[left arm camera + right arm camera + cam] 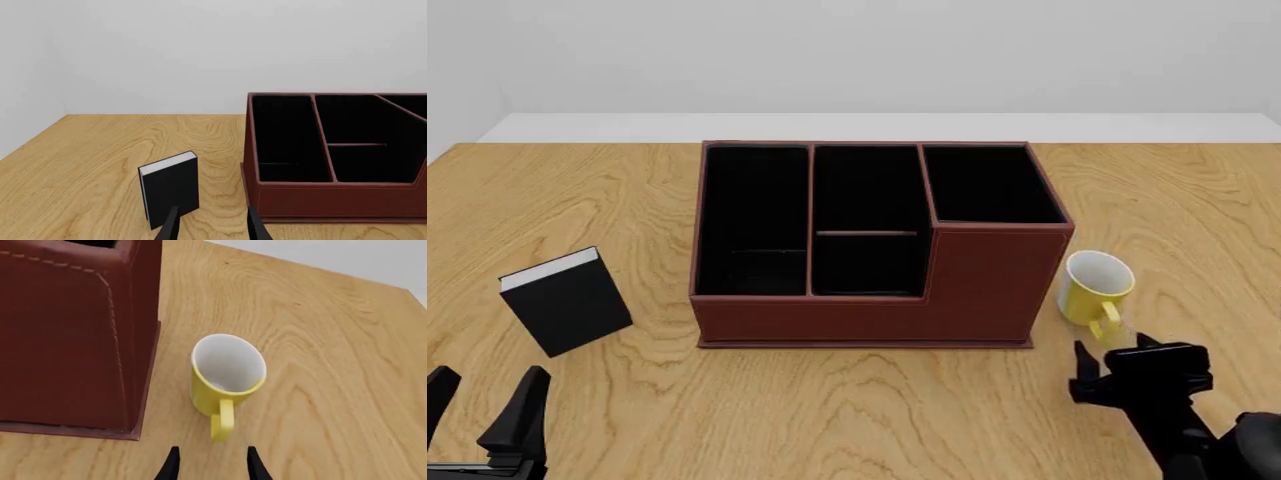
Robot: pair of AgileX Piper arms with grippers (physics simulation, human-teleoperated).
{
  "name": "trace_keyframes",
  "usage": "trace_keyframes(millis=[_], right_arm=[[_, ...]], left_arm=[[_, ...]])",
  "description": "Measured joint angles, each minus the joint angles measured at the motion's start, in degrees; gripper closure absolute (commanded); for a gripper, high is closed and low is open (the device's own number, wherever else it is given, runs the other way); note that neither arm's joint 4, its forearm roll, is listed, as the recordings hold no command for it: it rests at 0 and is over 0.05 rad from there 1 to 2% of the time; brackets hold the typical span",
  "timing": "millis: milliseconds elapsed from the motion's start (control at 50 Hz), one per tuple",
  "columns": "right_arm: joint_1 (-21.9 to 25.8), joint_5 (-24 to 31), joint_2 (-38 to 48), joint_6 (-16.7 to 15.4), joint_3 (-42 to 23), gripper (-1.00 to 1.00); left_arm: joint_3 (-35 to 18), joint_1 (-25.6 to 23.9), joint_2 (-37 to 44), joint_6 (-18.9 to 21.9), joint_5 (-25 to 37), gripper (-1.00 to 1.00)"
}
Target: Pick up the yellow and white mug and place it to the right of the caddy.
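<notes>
The yellow and white mug (1093, 286) stands upright on the table just right of the caddy (868, 300), a small gap apart, its yellow handle turned toward the near edge. The caddy is a large reddish-brown box with black compartments and a taller right front section. My right gripper (1113, 348) is open and empty, just in front of the mug's handle without touching it. In the right wrist view the mug (227, 372) sits beyond the open gripper (213, 456), beside the caddy wall (67, 340). My left gripper (487, 392) is open and empty at the near left.
A small black book with white pages (566, 300) stands upright left of the caddy; in the left wrist view the book (171, 188) and the caddy (333, 200) lie just beyond the left gripper (212, 220). The wooden table (1174, 200) ends at a white wall behind.
</notes>
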Motion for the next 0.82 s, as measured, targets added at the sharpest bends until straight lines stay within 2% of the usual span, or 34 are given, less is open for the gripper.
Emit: trace_keyframes(millis=[360, 820], right_arm=[[0.81, 0.00, -8.52, -0.67, 6.34, -1.00], [1.33, 0.00, -11.77, 0.12, 8.20, -1.00]], left_arm=[[0.00, 0.00, 0.00, 0.00, 0.00, -1.00], [0.00, 0.00, 0.00, 0.00, 0.00, -1.00]])
